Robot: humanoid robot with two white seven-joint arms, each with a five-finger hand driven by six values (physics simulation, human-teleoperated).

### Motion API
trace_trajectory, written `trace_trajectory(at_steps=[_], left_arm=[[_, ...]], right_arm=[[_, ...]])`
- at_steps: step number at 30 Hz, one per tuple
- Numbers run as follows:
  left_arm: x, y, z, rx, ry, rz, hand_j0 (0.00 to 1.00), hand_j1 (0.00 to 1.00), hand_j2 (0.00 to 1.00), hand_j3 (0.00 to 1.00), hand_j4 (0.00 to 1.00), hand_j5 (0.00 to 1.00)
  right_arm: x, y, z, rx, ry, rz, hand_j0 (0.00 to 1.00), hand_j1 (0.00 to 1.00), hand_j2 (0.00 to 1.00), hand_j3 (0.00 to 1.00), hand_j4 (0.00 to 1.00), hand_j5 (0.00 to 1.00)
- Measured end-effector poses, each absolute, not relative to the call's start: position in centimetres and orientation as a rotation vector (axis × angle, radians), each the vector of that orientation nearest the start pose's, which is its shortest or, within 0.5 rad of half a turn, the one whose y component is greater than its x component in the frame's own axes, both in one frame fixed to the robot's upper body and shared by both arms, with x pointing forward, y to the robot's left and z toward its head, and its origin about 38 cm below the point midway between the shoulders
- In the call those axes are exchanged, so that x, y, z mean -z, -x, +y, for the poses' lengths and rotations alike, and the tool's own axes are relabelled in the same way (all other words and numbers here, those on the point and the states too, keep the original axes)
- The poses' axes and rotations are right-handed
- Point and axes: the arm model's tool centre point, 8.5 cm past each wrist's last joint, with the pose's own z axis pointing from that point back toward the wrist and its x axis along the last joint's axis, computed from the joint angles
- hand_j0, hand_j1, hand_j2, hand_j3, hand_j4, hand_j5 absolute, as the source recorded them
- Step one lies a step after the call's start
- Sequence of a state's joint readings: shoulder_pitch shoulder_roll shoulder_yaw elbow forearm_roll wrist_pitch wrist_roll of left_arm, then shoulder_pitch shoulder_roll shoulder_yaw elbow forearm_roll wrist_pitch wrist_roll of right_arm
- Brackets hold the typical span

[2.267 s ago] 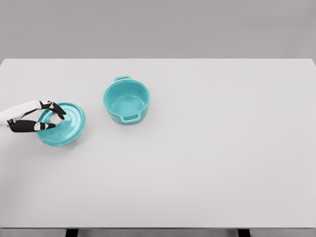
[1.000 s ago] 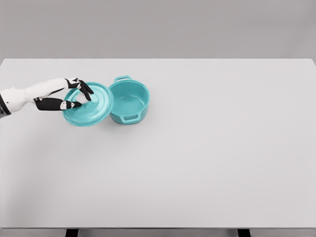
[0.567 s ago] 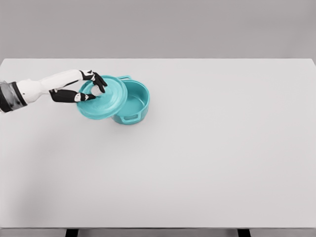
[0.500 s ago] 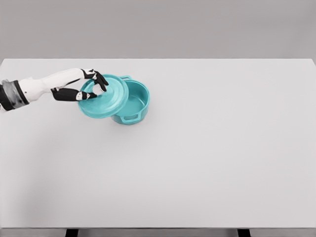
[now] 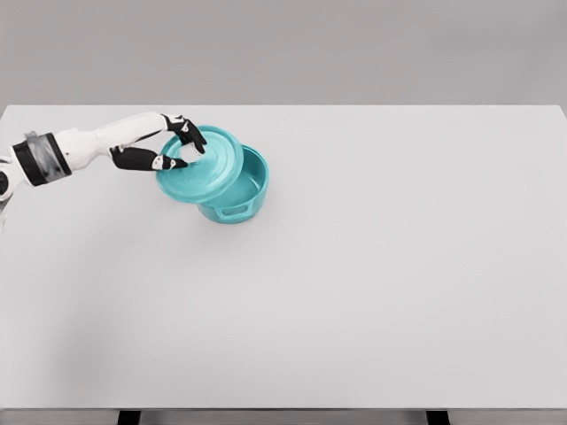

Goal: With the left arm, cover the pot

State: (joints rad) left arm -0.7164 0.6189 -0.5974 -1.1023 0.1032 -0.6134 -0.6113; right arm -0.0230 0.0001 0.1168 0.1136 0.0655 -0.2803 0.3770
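Shifted rightward since half a second earlier: teal lid (image 5: 202,166), carried by left hand (image 5: 174,143), now overlapping more of teal pot (image 5: 237,188) than before.

Left arm (image 5: 84,146): white, with a dark band near the frame's left edge, entering from the left and reaching toward upper left of centre. Left hand clamped on the lid at its upper-left part, black fingers (image 5: 190,133) curled over the top and thumb above the lid, on the near side of its knob.

Lid: tilted, raised above the pot, covering the pot's left portion; not seated on the rim. Contact between lid and pot rim cannot be told.

Pot: upright on the white counter (image 5: 372,266), upper left of centre, mouth open on its right half, interior visible. One loop handle facing the lower edge of the frame; opposite handle hidden behind the lid.

Counter: spanning nearly the full width of the frame, grey wall above.

Right hand: outside the frame.
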Motion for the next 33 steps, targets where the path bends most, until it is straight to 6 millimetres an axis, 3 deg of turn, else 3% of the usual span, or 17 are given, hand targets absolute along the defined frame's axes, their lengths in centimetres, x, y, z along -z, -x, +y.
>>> trace_trajectory(at_steps=[33], left_arm=[[-18.7, -50.0, 25.9, 1.529, 0.053, -1.665, 0.53, 0.53, 0.53, 0.53, 0.53, 0.53]], right_arm=[[25.4, 0.2, -23.9, -0.221, -0.309, -0.143, 1.0, 1.0, 1.0, 1.0, 1.0, 1.0]])
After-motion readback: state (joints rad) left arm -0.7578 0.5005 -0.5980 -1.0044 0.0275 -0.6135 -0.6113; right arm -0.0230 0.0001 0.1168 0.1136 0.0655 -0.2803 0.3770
